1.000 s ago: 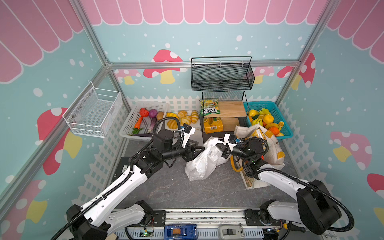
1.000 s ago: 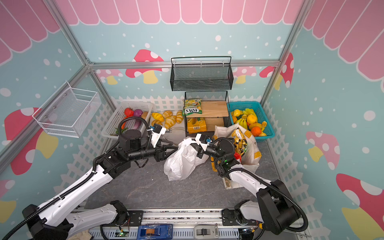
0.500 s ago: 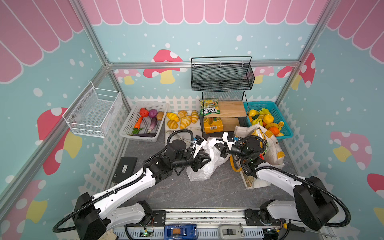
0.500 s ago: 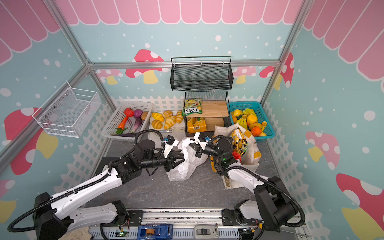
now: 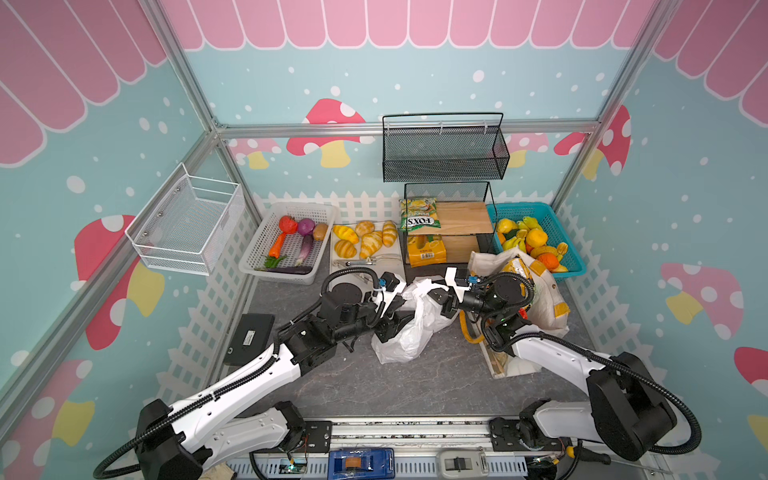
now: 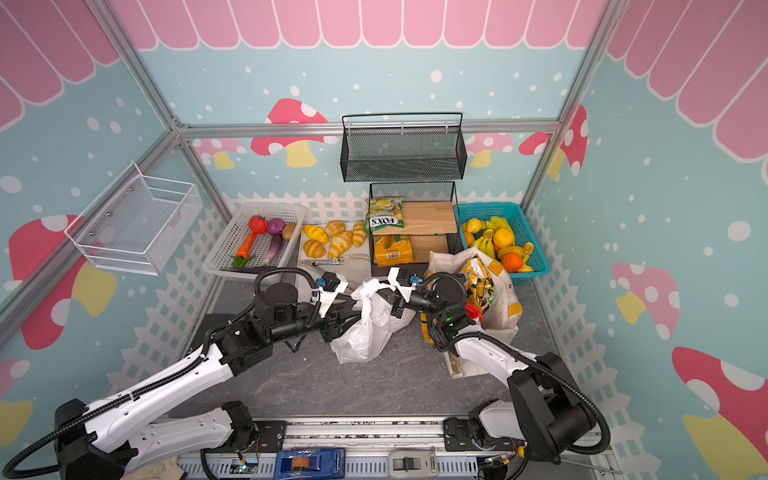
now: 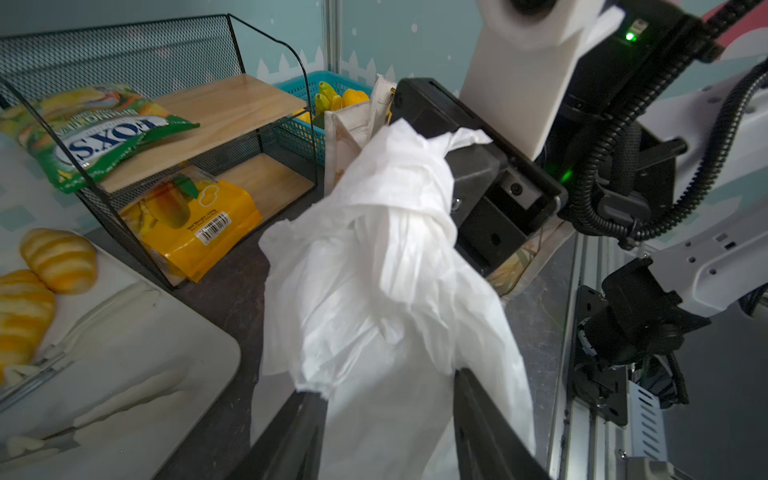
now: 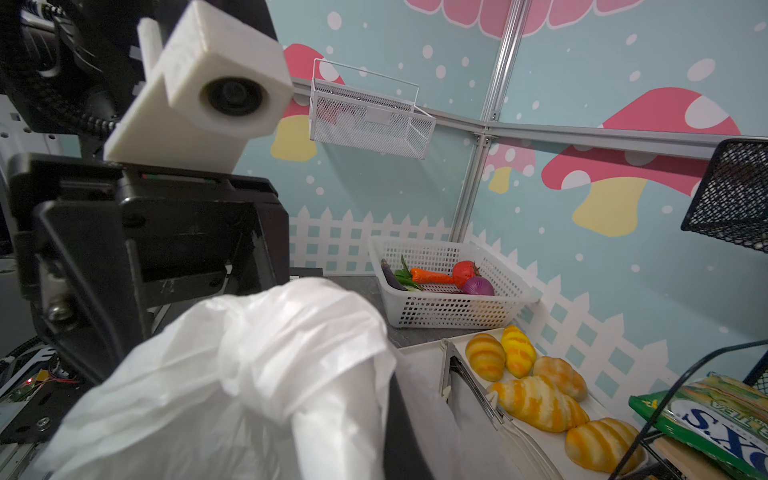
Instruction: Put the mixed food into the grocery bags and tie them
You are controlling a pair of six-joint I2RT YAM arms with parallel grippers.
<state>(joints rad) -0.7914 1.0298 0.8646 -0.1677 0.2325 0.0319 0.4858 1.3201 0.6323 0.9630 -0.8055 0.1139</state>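
Grocery bags, two: tote (image 5: 547, 289), and white bag (image 5: 409, 328) pinched by right fingers (image 8: 401, 432), left fingers (image 7: 478, 419) parted astride.

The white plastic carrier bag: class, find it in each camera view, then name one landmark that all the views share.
Top view: the white plastic carrier bag sits just below the centre.
Top view: just below the centre again.
Left wrist: it fills the middle and runs down to the lower edge.
Right wrist: it is in the lower left foreground.
Shared landmark: the green FOX'S packet.
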